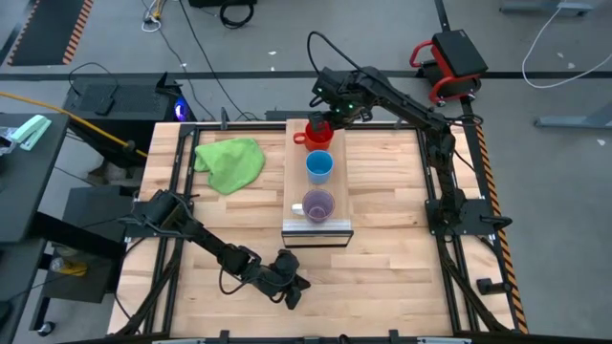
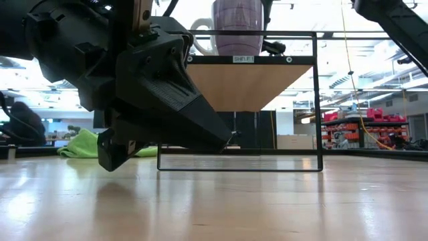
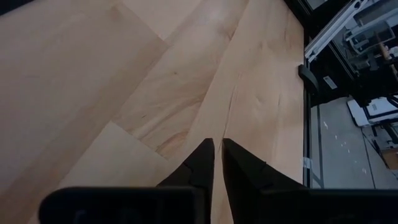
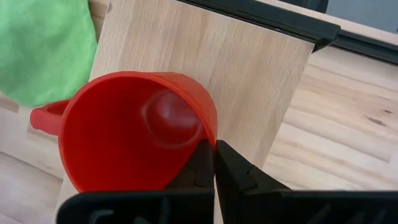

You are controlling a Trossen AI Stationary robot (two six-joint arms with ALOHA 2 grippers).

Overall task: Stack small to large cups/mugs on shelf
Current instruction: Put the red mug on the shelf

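Pinching the red mug by its rim with the right hand, over the far end of the shelf, in line beyond the blue cup and purple cup; left hand closed, empty, parked low on the tabletop

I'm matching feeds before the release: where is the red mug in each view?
High view: red mug at the shelf's far end, in the right gripper.
Low view: not visible.
Left wrist view: not in it.
Right wrist view: fills the middle, wall pinched by the gripper.
Shared landmark: green cloth.
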